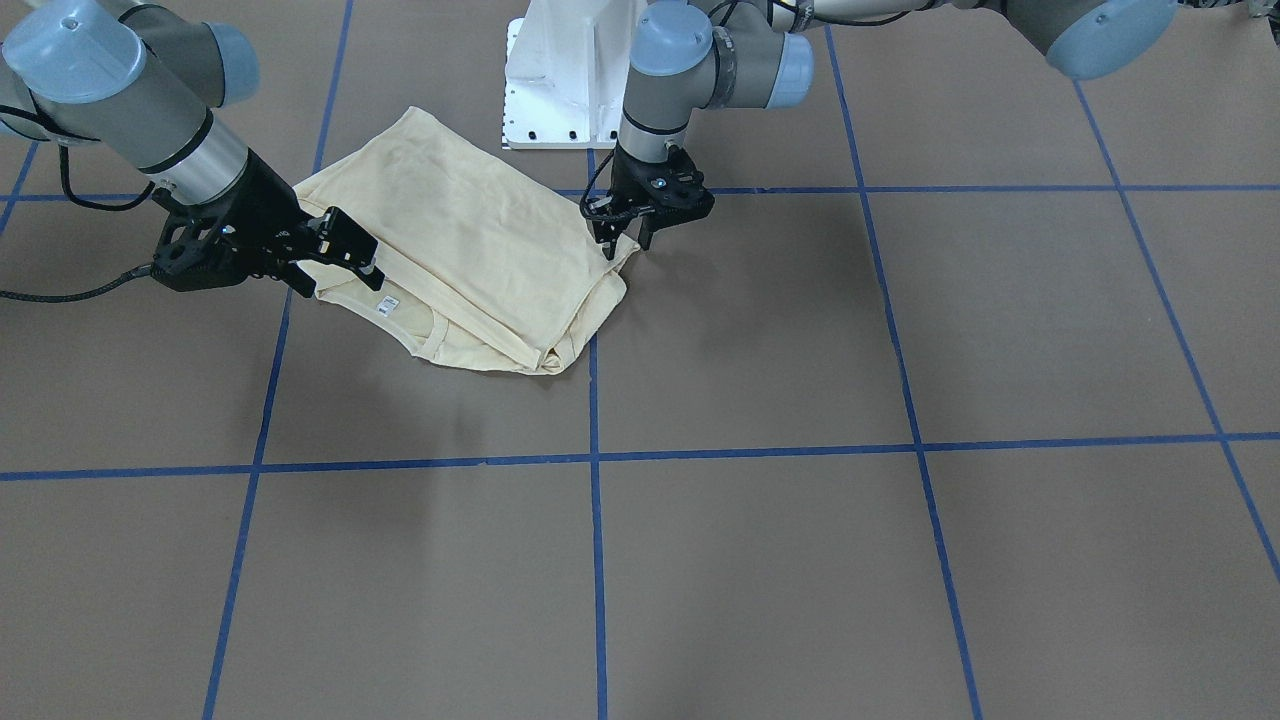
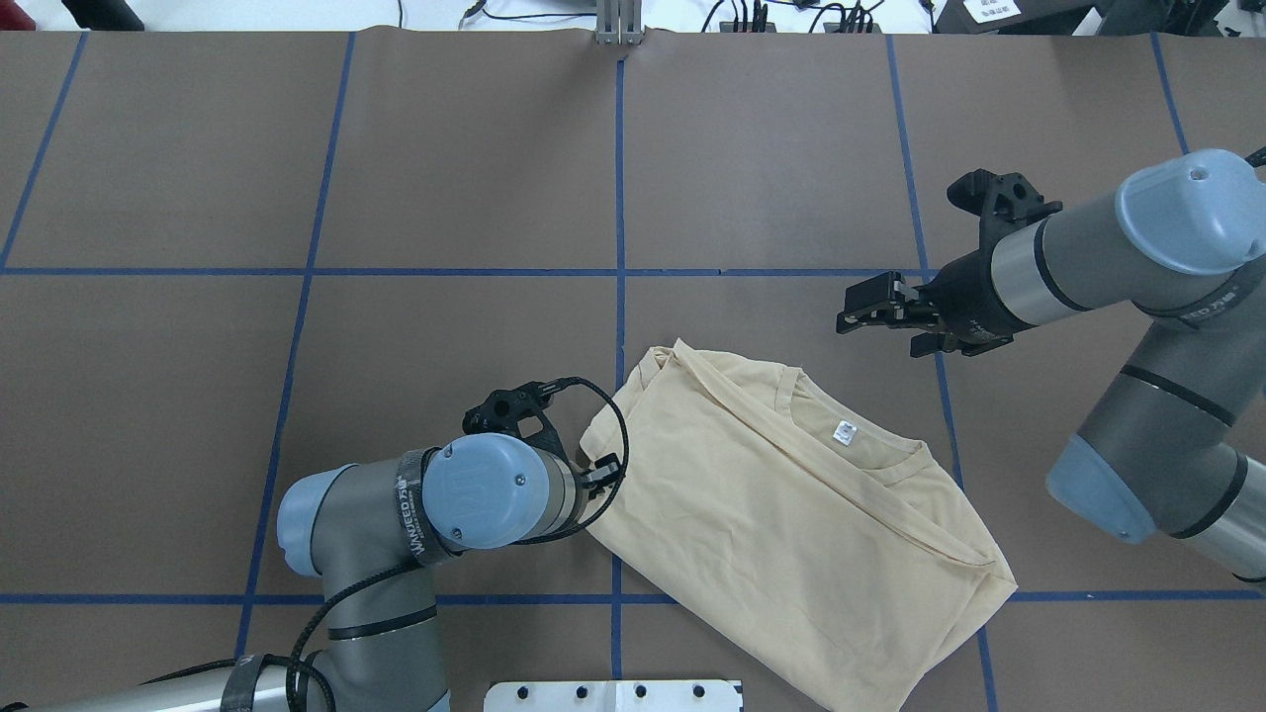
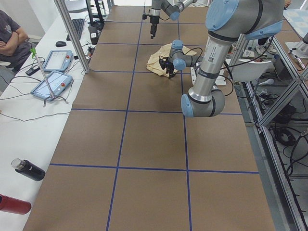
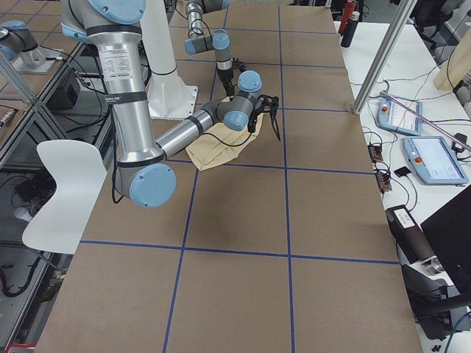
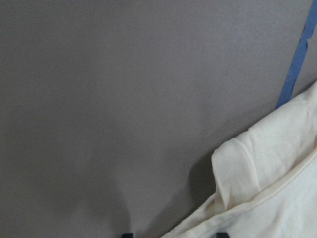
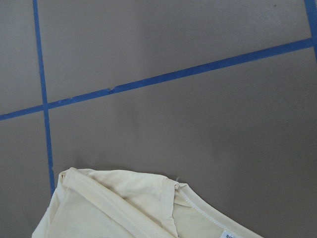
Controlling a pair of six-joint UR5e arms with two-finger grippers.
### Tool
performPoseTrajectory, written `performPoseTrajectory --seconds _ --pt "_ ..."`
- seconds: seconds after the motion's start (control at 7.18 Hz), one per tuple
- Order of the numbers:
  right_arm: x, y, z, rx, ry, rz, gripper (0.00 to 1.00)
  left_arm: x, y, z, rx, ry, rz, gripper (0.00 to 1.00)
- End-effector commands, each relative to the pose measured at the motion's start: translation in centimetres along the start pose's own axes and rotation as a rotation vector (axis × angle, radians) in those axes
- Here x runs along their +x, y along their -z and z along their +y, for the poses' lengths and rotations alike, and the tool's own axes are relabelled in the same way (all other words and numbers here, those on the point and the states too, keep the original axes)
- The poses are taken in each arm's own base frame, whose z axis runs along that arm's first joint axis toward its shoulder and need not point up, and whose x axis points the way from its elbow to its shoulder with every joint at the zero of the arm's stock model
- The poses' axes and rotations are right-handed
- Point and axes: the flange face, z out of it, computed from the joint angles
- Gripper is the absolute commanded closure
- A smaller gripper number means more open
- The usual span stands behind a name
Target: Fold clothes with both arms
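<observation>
Overhead exterior view, nearest edge first: the white pedestal base (image 2: 613, 695) is being shown at the middle of the surface's (image 2: 445, 178) edge on the robot's side. The left arm (image 2: 376, 534) is being brought in from the near left corner.

Just beyond the base, the pale cream-yellow T-shirt (image 2: 791, 514) is being carried flat by the surface. It is being shown folded into a rough rectangle and set at a slant. Its left part is being crossed by the middle blue tape line (image 2: 620, 198), and most of the cloth is being kept to the right of that line. The collar is being turned up and toward the far right, with the small white neck label (image 2: 844, 431) exposed.

The left tool (image 1: 625, 248) is being pointed straight down at the shirt's left corner. In the left wrist view its fingertips (image 5: 128, 234) are being shown apart, with the folded edge of the cloth lying between them. Nothing is being clamped.

Farther out, the right arm (image 2: 1088, 247) is being reached in from the right edge. The right tool (image 2: 859, 309) is being held above the surface near the collar edge, close to a crossing of tape lines. Its fingers are being kept spread, and nothing is being gripped by them.
</observation>
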Motion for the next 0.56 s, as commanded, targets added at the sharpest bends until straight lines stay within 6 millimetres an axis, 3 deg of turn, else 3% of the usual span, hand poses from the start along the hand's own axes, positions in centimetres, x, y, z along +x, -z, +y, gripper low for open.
performPoseTrajectory --seconds 0.0,0.14,0.28,0.42 --pt "0.07 -0.08 -0.04 0.000 -0.001 0.002 0.00 0.01 -0.02 0.17 -0.001 -0.001 0.000 0.55" --pt "0.12 -0.14 -0.07 -0.001 -0.002 0.003 0.00 0.09 0.03 0.20 -0.003 -0.002 0.001 0.67" --pt "0.29 -0.26 -0.21 0.000 -0.005 0.007 0.00 0.08 0.02 0.20 -0.003 -0.002 0.000 0.92" --pt "0.42 -0.32 -0.33 0.002 -0.007 0.010 0.00 0.30 0.18 0.27 -0.003 0.000 0.000 1.00"
